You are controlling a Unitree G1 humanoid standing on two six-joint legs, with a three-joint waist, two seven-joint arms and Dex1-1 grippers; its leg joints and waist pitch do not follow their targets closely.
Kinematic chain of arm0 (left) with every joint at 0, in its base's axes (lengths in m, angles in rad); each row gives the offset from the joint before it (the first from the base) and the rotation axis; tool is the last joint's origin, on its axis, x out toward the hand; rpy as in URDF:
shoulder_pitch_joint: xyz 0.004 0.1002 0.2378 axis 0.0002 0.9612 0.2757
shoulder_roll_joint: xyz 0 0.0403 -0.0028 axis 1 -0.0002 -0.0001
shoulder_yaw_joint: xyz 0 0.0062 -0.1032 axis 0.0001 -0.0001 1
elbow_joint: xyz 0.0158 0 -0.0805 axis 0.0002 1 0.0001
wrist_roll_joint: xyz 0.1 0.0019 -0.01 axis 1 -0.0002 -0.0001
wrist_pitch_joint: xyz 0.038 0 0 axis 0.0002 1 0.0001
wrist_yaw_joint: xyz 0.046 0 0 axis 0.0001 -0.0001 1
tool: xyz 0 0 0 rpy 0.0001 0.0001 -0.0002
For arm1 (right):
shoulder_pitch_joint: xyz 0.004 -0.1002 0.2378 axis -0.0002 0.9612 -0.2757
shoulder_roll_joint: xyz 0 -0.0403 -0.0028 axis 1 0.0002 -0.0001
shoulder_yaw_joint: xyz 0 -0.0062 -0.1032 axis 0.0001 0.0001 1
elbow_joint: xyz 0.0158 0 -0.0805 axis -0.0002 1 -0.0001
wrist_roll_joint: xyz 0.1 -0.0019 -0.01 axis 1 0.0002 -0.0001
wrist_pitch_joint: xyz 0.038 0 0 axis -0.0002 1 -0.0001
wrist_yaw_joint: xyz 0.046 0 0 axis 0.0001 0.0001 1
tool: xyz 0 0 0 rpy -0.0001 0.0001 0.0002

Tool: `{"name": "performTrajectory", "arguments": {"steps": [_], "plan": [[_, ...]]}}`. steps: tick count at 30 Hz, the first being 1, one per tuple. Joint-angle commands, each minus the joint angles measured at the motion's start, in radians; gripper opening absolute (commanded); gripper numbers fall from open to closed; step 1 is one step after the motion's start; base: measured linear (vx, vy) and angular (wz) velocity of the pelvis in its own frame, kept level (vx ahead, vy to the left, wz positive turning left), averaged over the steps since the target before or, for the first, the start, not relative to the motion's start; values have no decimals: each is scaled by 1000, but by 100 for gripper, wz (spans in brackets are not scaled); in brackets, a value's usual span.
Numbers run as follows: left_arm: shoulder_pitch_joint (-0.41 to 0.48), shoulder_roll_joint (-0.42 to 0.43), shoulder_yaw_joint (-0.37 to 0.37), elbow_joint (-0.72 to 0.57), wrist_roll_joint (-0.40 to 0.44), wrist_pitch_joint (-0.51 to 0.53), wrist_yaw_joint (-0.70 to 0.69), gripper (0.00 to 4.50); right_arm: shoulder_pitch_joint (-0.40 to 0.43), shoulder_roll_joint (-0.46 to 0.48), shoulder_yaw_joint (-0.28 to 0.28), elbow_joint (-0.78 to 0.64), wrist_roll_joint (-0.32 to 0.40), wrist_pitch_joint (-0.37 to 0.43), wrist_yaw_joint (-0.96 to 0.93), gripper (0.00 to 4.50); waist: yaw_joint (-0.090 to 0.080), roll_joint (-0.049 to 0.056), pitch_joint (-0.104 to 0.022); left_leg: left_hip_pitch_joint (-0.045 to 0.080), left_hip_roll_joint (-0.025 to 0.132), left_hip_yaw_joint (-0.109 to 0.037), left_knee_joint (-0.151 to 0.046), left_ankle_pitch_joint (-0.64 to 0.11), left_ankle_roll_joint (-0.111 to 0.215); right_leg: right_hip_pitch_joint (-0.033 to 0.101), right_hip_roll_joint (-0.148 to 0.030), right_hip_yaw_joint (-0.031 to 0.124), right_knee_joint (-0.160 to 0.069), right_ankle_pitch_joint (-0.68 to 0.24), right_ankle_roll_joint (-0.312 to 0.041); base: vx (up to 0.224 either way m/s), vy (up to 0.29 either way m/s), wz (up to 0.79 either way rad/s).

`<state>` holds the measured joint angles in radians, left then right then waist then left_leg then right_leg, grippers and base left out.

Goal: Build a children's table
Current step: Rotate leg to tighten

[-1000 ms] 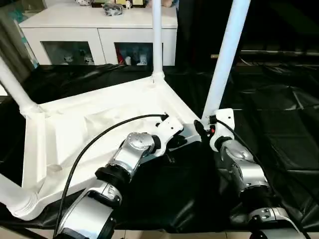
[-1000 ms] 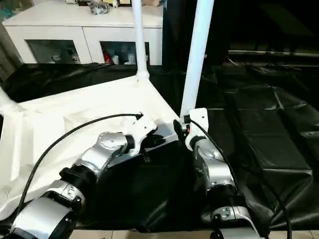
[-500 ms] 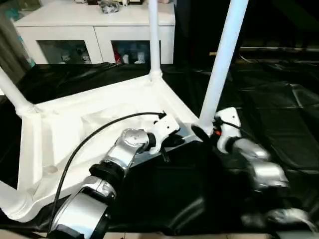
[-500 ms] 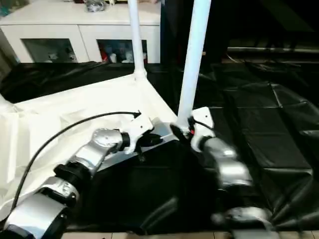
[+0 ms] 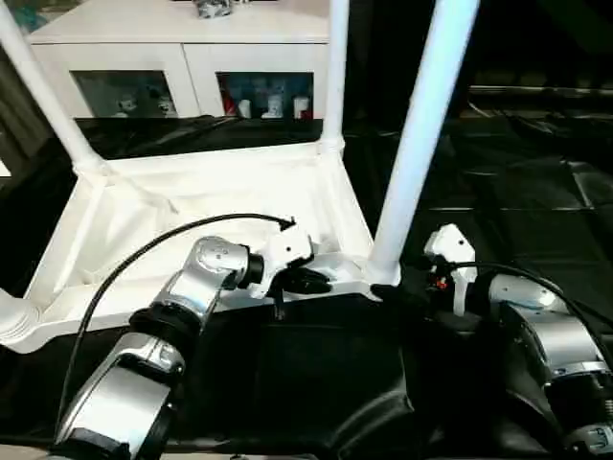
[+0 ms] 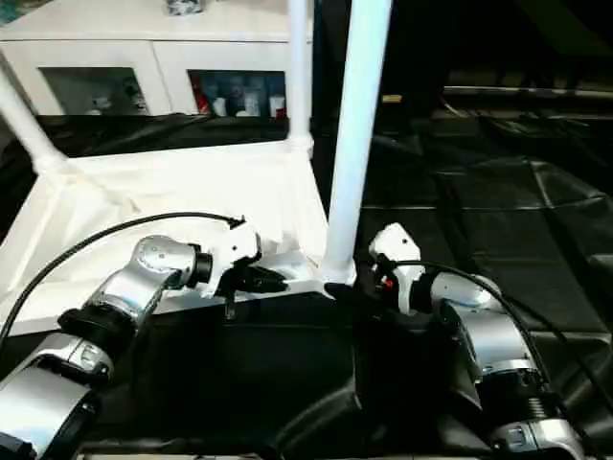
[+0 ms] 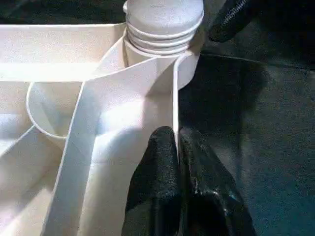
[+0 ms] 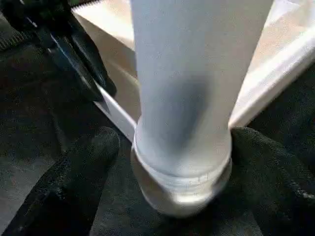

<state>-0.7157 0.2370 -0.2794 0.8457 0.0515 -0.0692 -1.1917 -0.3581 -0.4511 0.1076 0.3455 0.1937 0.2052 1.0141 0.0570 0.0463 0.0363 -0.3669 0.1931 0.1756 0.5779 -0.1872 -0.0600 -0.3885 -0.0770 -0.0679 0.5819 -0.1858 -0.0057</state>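
The white children's table top [image 5: 192, 206] lies upside down on black cloth, ribbed side up. Upright legs stand in three corner sockets: near right [image 5: 421, 144], far right [image 5: 335, 67] and far left [image 5: 43, 86]. A fourth leg's base [image 5: 11, 318] shows at the near left corner. My left gripper [image 5: 311, 281] is shut on the top's near rim beside the near right socket, its fingers [image 7: 160, 162] pinching the thin wall. My right gripper [image 5: 388, 290] holds the base of the near right leg [image 8: 182, 98], a finger [image 8: 78, 172] on each side.
A white cabinet [image 5: 172, 48] with glass doors stands behind the table top. Crumpled black cloth [image 5: 536, 192] covers the ground to the right and in front. My left arm's black cable [image 5: 144, 259] arcs over the table top.
The table top has swung round, so its far edge now lies squarer to me. My right arm has moved out to the right, its gripper still at the leg base. The view shifted too.
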Motion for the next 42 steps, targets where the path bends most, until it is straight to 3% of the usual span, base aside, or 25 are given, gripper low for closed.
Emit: {"name": "performTrajectory", "arguments": {"steps": [1,7,9,17,22,25,30,32,35,36,41,42], "plan": [[11,-6,-14,-17,-4,-1,-17,0,-8,25,35,-22,12,-4,43,392,5,-14,-58,7,42,-4,-57,-134,115,51,-69,40,-48,-58,-290,0,0,0],[16,-8,-13,-17,-1,-1,-18,0,-22,44,41,11,9,-18,36,354,8,-12,-58,7,42,-5,-58,-138,103,51,-69,40,-49,-76,-283,0,0,0],[15,-9,-15,-18,0,0,-17,0,-22,43,44,16,5,-22,37,322,8,-14,-58,6,41,-5,-57,-136,101,52,-69,40,-48,-74,-282,0,0,0],[11,-9,-14,-9,2,-4,-10,0,-26,51,45,41,-17,-42,25,263,8,-16,-59,6,40,-4,-55,-123,107,53,-68,40,-47,-64,-281,0,0,0],[3,-19,-6,8,20,4,61,0,-17,68,43,54,-27,-45,-6,258,8,-19,-56,7,40,-4,-57,-142,100,51,-69,40,-51,-109,-274,0,0,0],[-8,-38,7,24,28,28,131,0,-14,93,31,75,-38,-39,-66,257,5,-19,-51,11,39,-4,-61,-191,79,47,-70,41,-62,-198,-257,0,0,0],[-35,-159,39,58,40,108,378,0,-25,266,-52,191,-81,-25,-459,256,-11,-17,-42,19,35,-11,-72,-283,13,37,-70,41,-81,-378,-199,0,0,0],[-41,-200,45,71,45,124,450,0,-35,315,-77,223,-85,-17,-568,256,-17,-16,-40,21,34,-13,-76,-310,3,33,-69,42,-87,-417,-181,0,0,0],[-44,-254,41,82,50,133,515,0,-65,372,-94,281,-107,-19,-711,256,-25,-16,-42,22,30,-15,-75,-322,2,31,-69,42,-91,-423,-173,0,0,0],[-46,-265,37,81,54,139,522,0,-78,386,-94,301,-115,-29,-734,256,-29,-10,-43,23,30,-15,-75,-337,6,31,-67,41,-94,-415,-166,0,0,0],[-50,-259,27,83,66,116,506,0,-105,404,-90,307,-122,-72,-708,256,-27,-12,-44,15,28,-14,-76,-314,29,36,-68,42,-95,-397,-160,0,0,0],[-49,-245,24,81,72,107,493,0,-110,400,-93,302,-117,-86,-688,312,-26,-14,-45,15,28,-13,-76,-309,33,35,-68,42,-94,-392,-161,0,0,0]]}}
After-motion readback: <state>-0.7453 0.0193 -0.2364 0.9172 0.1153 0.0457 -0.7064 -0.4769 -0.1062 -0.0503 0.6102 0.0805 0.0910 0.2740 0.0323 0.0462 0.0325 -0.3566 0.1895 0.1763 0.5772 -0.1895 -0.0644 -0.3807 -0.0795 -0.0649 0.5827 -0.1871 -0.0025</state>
